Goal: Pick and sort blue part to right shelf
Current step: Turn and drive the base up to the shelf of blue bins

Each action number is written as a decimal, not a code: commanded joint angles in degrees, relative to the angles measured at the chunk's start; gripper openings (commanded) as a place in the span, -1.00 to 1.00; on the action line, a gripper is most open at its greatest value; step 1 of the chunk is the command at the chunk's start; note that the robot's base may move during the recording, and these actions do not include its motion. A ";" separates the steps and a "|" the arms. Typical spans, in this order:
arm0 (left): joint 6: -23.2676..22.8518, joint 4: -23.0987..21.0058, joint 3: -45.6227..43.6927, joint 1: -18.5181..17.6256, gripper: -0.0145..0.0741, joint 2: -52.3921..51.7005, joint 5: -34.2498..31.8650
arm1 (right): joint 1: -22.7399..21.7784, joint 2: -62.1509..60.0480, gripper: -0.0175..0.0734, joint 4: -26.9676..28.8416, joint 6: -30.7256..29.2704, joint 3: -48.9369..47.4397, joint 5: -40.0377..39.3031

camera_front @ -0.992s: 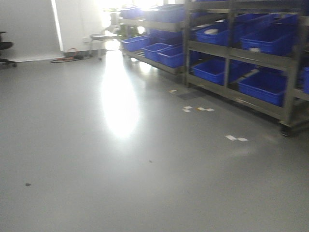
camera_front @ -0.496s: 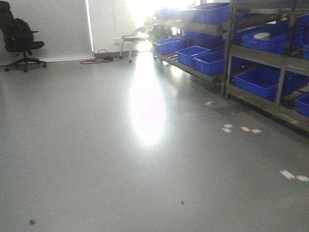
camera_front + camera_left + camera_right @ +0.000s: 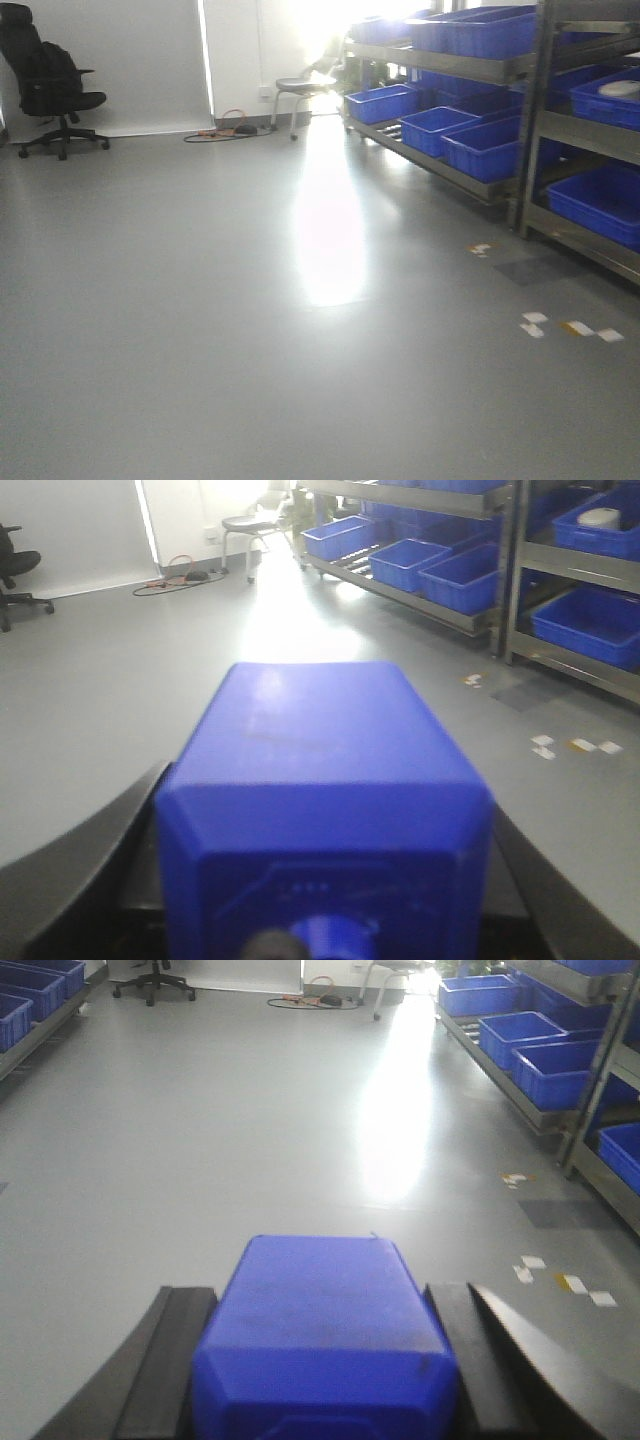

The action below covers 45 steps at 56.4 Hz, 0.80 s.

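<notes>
My left gripper [image 3: 325, 880] is shut on a blue part [image 3: 320, 770], a blocky blue plastic piece that fills the lower half of the left wrist view between the black fingers [image 3: 90, 870]. My right gripper [image 3: 325, 1360] is shut on a second blue part [image 3: 325, 1330], held between its black fingers [image 3: 170, 1360]. The right shelf [image 3: 520, 150], a metal rack with large blue bins [image 3: 480, 145], stands along the right side of the front view. It also shows in the left wrist view [image 3: 500, 590] and the right wrist view [image 3: 580, 1090]. Neither gripper shows in the front view.
Grey floor [image 3: 250, 330] stretches ahead with a bright glare patch [image 3: 325, 240]. White and yellow tape marks [image 3: 565, 328] lie near the rack. A black office chair [image 3: 50, 80] stands far left, a stool [image 3: 300, 95] and cables [image 3: 225, 130] by the back wall. Another blue-bin rack [image 3: 30, 1000] shows at the top left of the right wrist view.
The view has swung left and moved forward: the rack slid to the right edge, the office chair came into view, and the tape marks moved down and right.
</notes>
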 commanded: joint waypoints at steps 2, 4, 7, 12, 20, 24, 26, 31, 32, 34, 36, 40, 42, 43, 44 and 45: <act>-0.26 0.01 -1.64 0.12 -0.09 1.00 -5.07 | 0.04 -0.79 -0.15 -0.59 -0.35 -1.57 -5.40; -0.26 0.01 -1.64 0.12 -0.09 1.00 -5.07 | 0.04 -0.79 -0.15 -0.59 -0.35 -1.57 -5.40; -0.26 0.01 -1.64 0.12 -0.09 1.00 -5.07 | 0.04 -0.79 -0.15 -0.59 -0.35 -1.57 -5.40; -0.26 0.01 -1.64 0.12 -0.09 1.00 -5.07 | 0.04 -0.79 -0.15 -0.59 -0.35 -1.57 -5.40; -0.26 0.01 -1.64 0.12 -0.09 1.00 -5.07 | 0.04 -0.79 -0.15 -0.59 -0.35 -1.57 -5.40; -0.26 0.01 -1.64 0.12 -0.09 1.00 -5.07 | 0.04 -0.79 -0.15 -0.59 -0.35 -1.57 -5.40; -0.26 0.01 -1.64 0.12 -0.09 1.00 -5.07 | 0.04 -0.79 -0.15 -0.59 -0.35 -1.57 -5.40; -0.26 0.01 -1.64 0.12 -0.09 1.00 -5.07 | 0.04 -0.79 -0.15 -0.59 -0.35 -1.57 -5.40; -0.26 0.01 -1.64 0.12 -0.09 1.00 -5.07 | 0.04 -0.79 -0.15 -0.59 -0.35 -1.57 -5.40; -0.26 0.01 -1.64 0.12 -0.09 1.00 -5.07 | 0.04 -0.79 -0.15 -0.59 -0.35 -1.57 -5.40; -0.26 0.01 -1.64 0.12 -0.09 1.00 -5.07 | 0.04 -0.79 -0.15 -0.59 -0.35 -1.57 -5.40; -0.26 0.01 -1.64 0.12 -0.09 1.00 -5.07 | 0.04 -0.79 -0.15 -0.59 -0.35 -1.57 -5.40; -0.26 0.01 -1.64 0.12 -0.09 1.00 -5.07 | 0.04 -0.79 -0.15 -0.59 -0.35 -1.57 -5.40; -0.26 0.01 -1.64 0.12 -0.09 1.00 -5.07 | 0.04 -0.79 -0.15 -0.59 -0.35 -1.57 -5.40; -0.26 0.01 -1.64 0.12 -0.09 1.00 -5.07 | 0.04 -0.79 -0.15 -0.59 -0.35 -1.57 -5.40; -0.26 0.01 -1.64 0.12 -0.09 1.00 -5.07 | 0.04 -0.79 -0.15 -0.59 -0.35 -1.57 -5.40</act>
